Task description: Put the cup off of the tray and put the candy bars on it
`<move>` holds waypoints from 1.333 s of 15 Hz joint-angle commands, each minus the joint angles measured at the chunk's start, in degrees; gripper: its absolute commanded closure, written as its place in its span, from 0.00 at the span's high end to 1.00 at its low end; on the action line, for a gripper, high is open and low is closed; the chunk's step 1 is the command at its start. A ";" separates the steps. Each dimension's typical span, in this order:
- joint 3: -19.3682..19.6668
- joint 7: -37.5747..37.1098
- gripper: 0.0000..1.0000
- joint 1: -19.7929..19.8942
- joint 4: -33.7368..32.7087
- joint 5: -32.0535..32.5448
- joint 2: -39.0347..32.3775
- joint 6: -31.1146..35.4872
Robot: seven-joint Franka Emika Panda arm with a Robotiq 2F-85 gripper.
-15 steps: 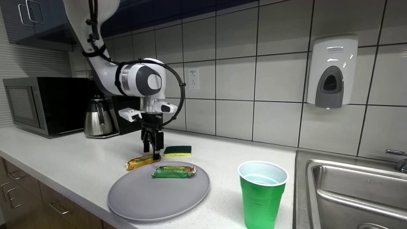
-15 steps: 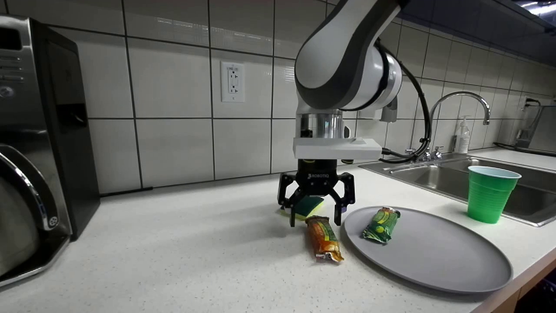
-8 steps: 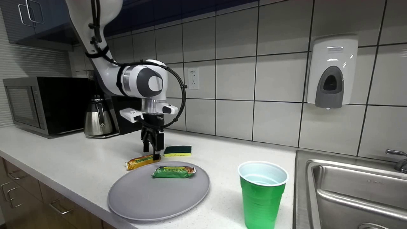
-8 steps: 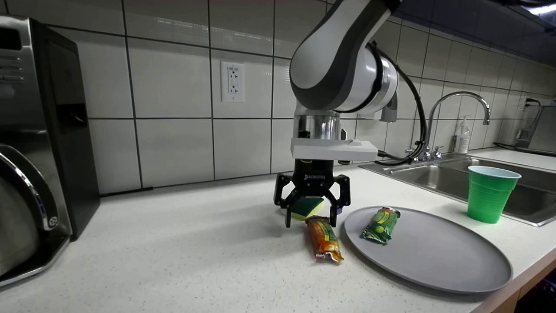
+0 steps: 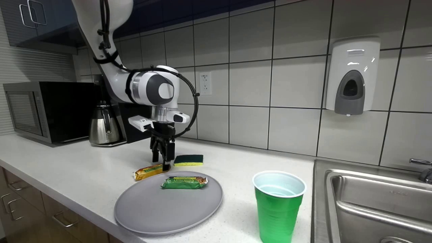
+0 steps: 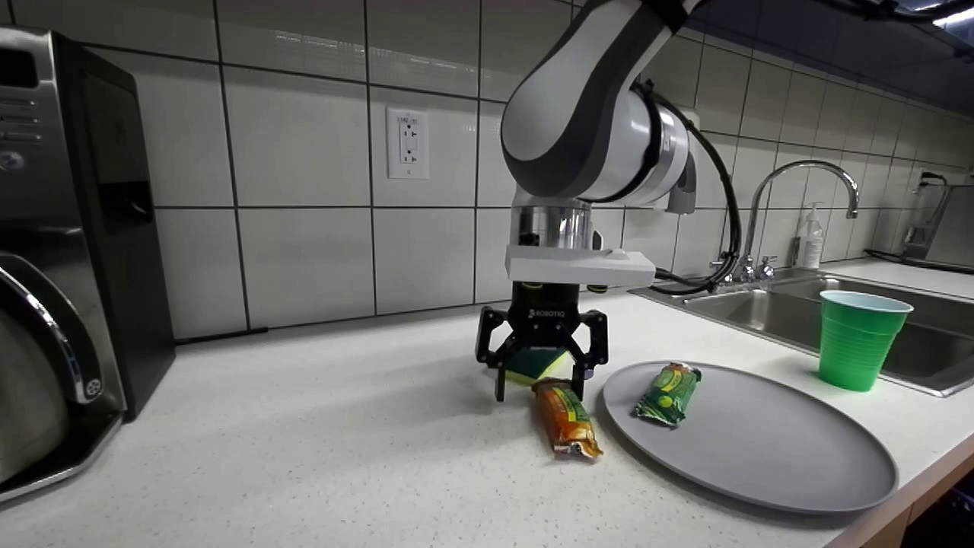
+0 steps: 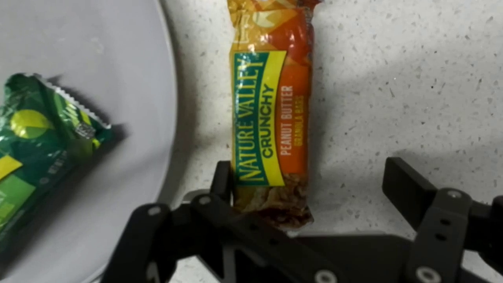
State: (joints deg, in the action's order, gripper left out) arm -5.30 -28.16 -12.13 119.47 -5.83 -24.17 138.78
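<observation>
Gripper (image 6: 539, 393) has slid a hair lower and frame-left since a second ago in an exterior view, over white speckled counter (image 6: 289, 457), green bar (image 6: 670, 394) on the gray tray (image 6: 776, 434). In an exterior view, the cup (image 5: 281, 216) stands off the tray near the sink (image 5: 321, 209), tiled wall (image 5: 249, 125) behind, arm (image 5: 118, 81) bent with its wrist straight down. Wrist view: jaws pretty wide, gripping nothing, orange bar (image 7: 271, 118) on the counter with one end between the fingers, right beside one. Can't tell if they touch.
</observation>
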 commanded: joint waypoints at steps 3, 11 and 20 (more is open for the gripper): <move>-0.23 2.09 0.63 0.37 -2.09 -2.63 -0.95 -2.03; 0.20 1.68 0.18 0.16 -2.70 -2.18 -0.60 -2.56; 0.71 0.47 0.18 -0.28 -1.46 -1.37 2.30 -1.89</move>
State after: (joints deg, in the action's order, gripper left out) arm -5.10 -27.84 -12.05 117.28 -6.98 -24.18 137.94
